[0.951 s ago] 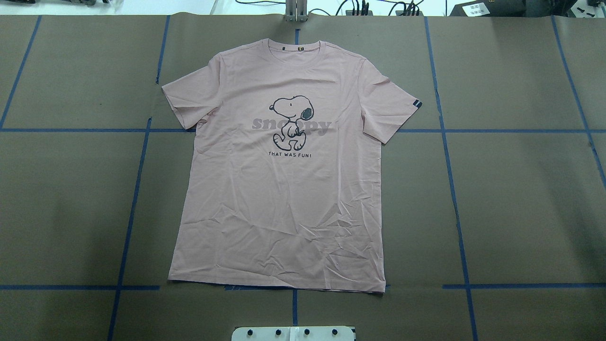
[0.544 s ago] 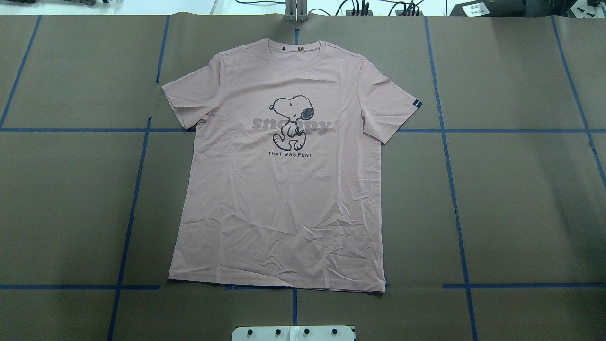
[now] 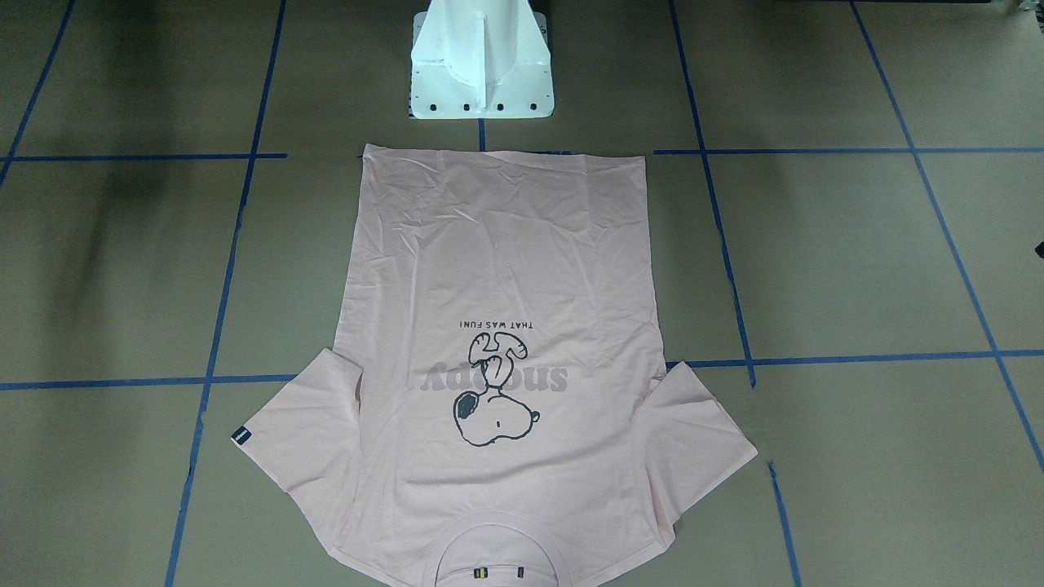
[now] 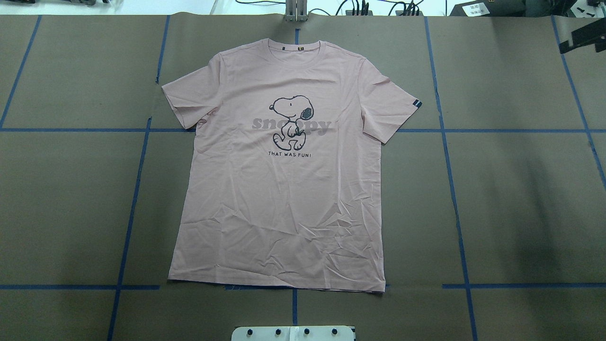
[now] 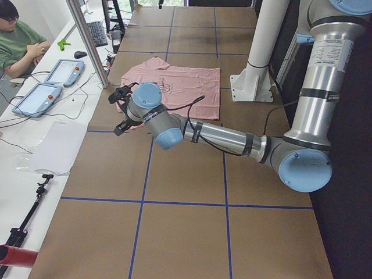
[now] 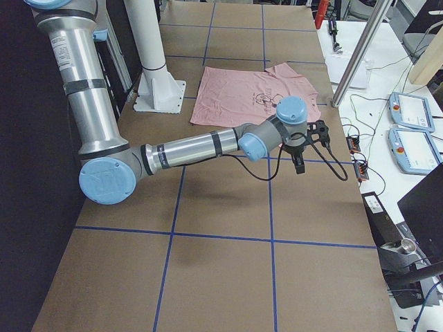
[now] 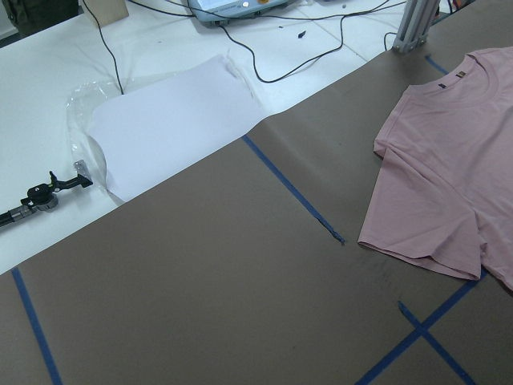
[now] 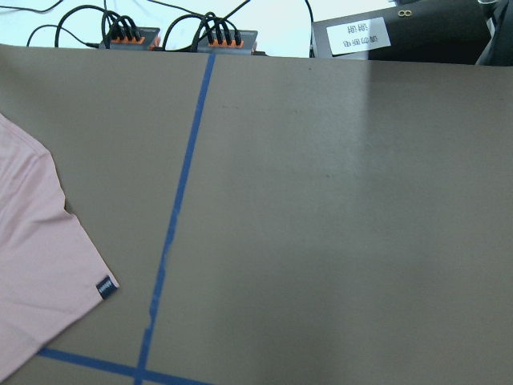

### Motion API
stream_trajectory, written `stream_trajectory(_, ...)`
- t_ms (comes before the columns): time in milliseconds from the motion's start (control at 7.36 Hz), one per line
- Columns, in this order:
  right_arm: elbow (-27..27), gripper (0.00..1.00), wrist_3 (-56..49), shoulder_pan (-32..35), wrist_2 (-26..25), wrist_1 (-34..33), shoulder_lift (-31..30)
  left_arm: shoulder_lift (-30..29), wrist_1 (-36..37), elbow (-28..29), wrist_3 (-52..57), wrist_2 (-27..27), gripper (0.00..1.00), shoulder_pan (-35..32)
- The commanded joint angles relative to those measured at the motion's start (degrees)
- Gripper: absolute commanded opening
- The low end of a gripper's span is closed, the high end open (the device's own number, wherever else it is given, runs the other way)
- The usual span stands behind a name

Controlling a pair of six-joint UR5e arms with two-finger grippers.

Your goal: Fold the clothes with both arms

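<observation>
The pale pink T-shirt [image 4: 284, 199] lies flat and print side up in the middle of the brown table, collar at the far edge, both sleeves spread; it also shows in the front view [image 3: 497, 261]. My left gripper [image 5: 120, 110] hovers beyond the shirt's left sleeve [image 7: 425, 233], apart from the cloth. My right gripper [image 6: 309, 146] hangs past the right sleeve [image 8: 40, 273]; only a black part of it [image 4: 581, 40] shows at the overhead view's top right edge. Both grippers are open. Neither one touches the shirt.
Blue tape lines [image 4: 450, 166] divide the table into squares. The white pedestal base [image 3: 481, 73] stands at the shirt's hem. A white bench beyond the far edge holds tablets [image 5: 49, 81], cables [image 8: 128, 36] and a white sheet [image 7: 168, 120]. A person [image 5: 17, 40] sits there.
A black part of my right gripper has come into the overhead view at its top right edge. The shirt has not moved.
</observation>
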Motion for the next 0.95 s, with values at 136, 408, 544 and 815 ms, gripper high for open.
stream_trajectory(136,-3.0,0.88,23.0,-17.4,-19.7,7.3,7.2,0.5,-1.5,0.2,-0.3,-0.1,1.0,1.3)
stream_trajectory(408,-8.2,0.79,23.7,-22.8,-24.5,7.3,10.5,0.5,-1.5,0.1,-0.3,-0.4,1.0,1.4)
stream_trajectory(544,-9.1,0.77,23.7,-24.5,-27.0,7.5,10.5,0.5,-1.6,0.0,-0.3,-0.5,1.0,1.4)
stream_trajectory(815,-11.0,0.71,25.9,-27.4,-30.2,7.5,10.8,0.5,-1.6,-0.2,-0.3,-0.5,1.0,1.4)
